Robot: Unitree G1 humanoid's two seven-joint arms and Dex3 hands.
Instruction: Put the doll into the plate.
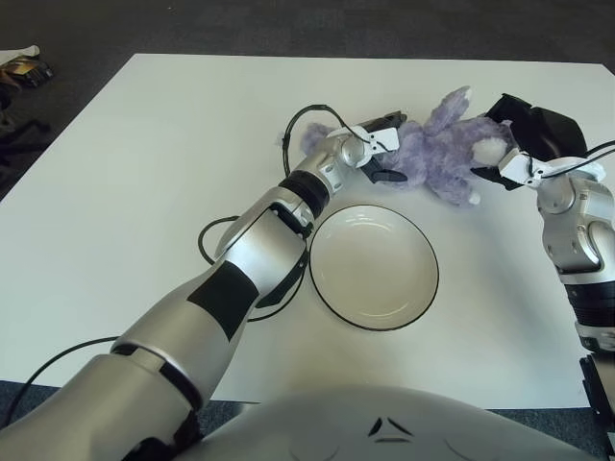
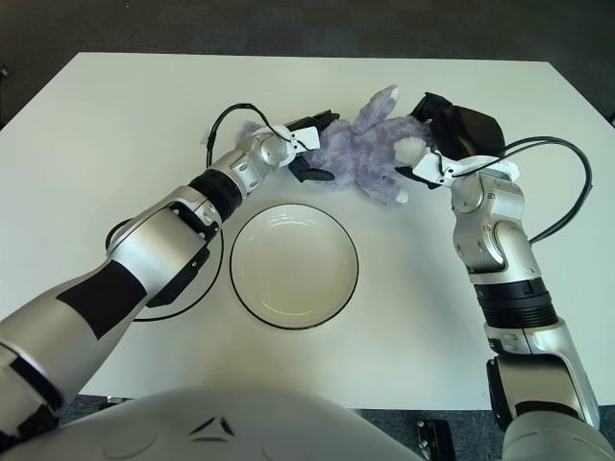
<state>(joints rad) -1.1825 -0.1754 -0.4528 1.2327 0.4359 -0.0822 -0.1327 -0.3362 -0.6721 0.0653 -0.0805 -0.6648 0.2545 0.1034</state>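
Observation:
A purple plush doll (image 1: pixel 437 149) lies on the white table just behind the white plate with a black rim (image 1: pixel 375 269). My left hand (image 1: pixel 380 154) reaches across to the doll's left end, with its fingers curled over and under the plush. My right hand (image 1: pixel 514 158) is at the doll's right end, its fingers closed around the plush by the white tail. The doll is stretched between the two hands, outside the plate, which holds nothing. The same scene shows in the right eye view, with the doll (image 2: pixel 370 144) behind the plate (image 2: pixel 293 264).
Black cables (image 1: pixel 207 240) loop on the table (image 1: pixel 144 173) beside my left forearm and near the plate's left rim. A cable (image 2: pixel 572 182) arcs right of my right arm. Dark floor surrounds the table, with small items (image 1: pixel 24 69) at the far left.

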